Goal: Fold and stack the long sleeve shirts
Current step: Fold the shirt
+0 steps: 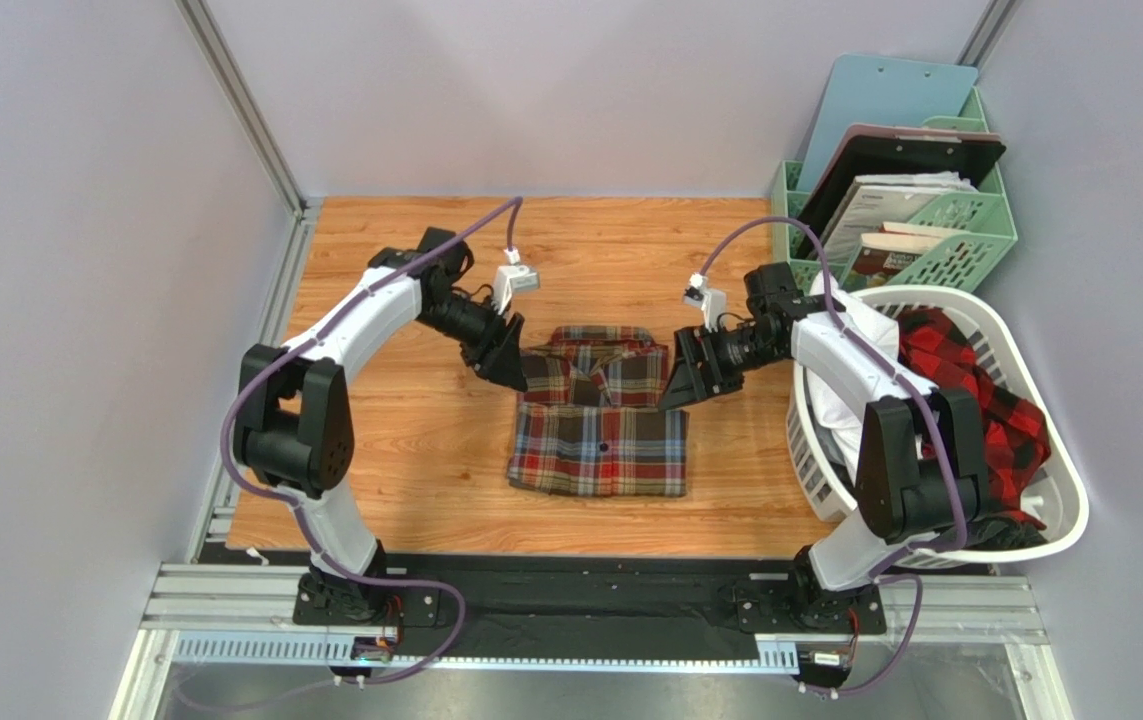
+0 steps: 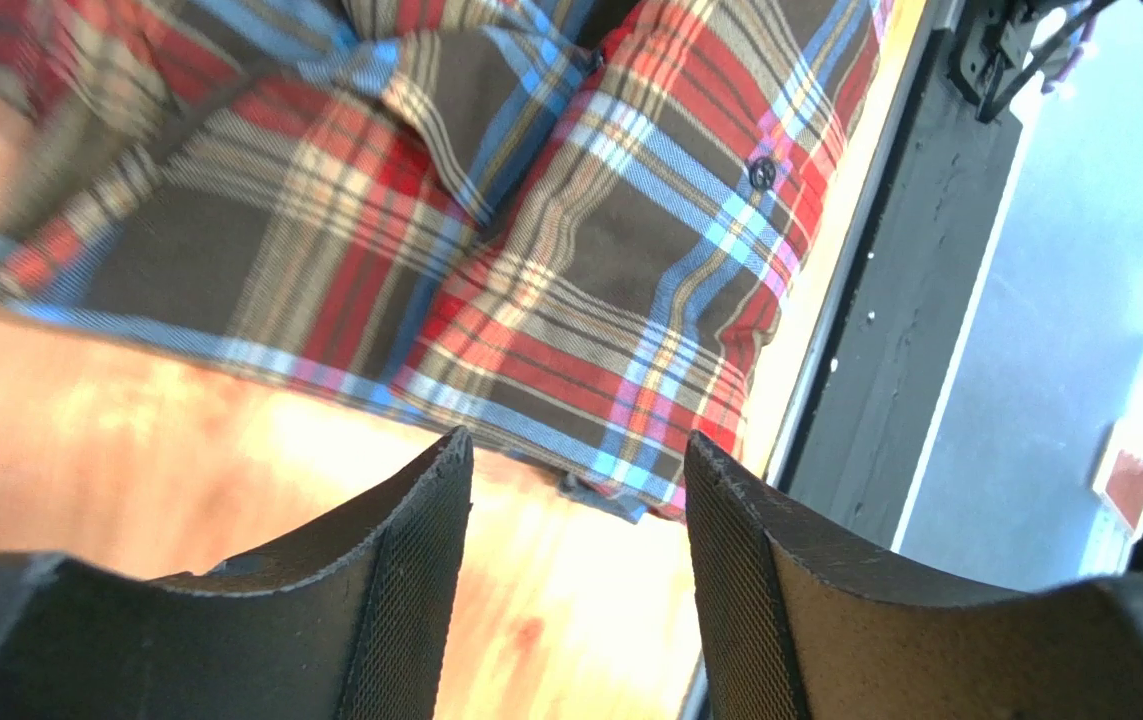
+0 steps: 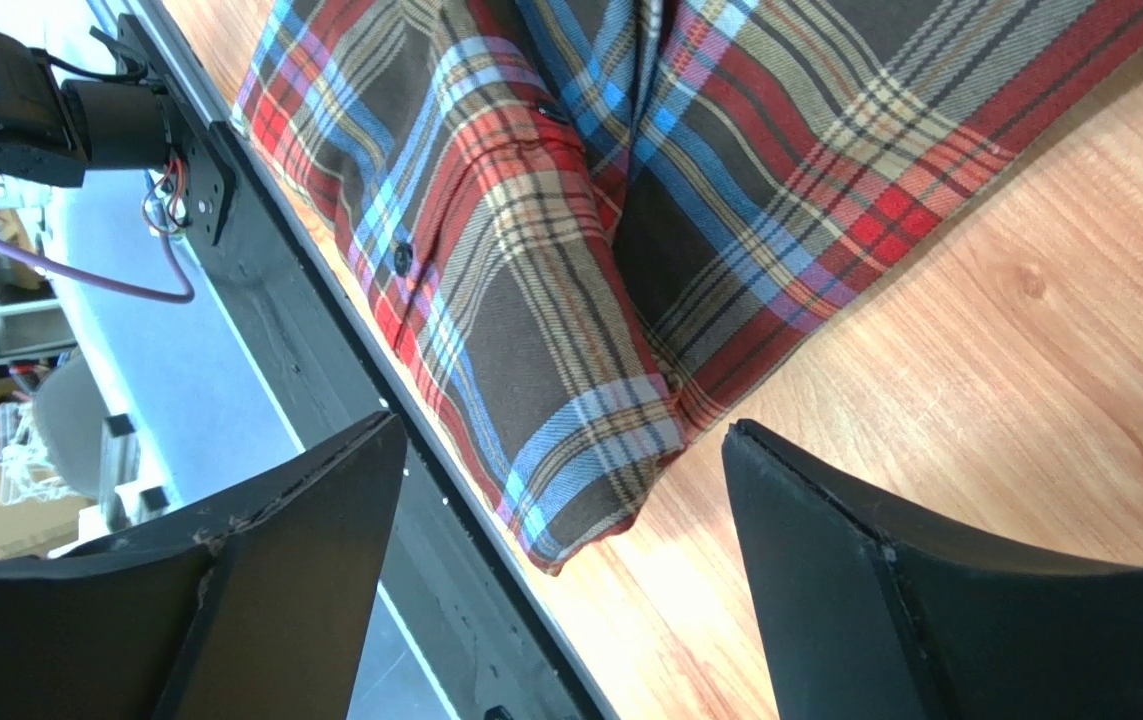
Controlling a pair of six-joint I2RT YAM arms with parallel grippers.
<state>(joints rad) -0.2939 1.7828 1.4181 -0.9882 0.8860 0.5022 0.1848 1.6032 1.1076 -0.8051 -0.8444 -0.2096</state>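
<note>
A folded brown-olive tartan shirt (image 1: 600, 413) lies flat in the middle of the wooden table, collar toward the far side. My left gripper (image 1: 504, 357) hovers at its far left corner, open, nothing between the fingers (image 2: 412, 585); the plaid shirt (image 2: 532, 225) fills the view beyond them. My right gripper (image 1: 678, 378) hovers at the far right corner, open and empty, with the shirt (image 3: 607, 225) just past its fingers (image 3: 833, 570). A red-and-black check shirt (image 1: 983, 390) lies bundled in the white laundry basket (image 1: 1051, 533) on the right.
A green rack (image 1: 983, 225) holding clipboards and books stands at the back right, behind the basket. White cloth (image 1: 840, 405) also lies in the basket. The table's near edge and black rail (image 1: 592, 578) run just past the shirt's hem.
</note>
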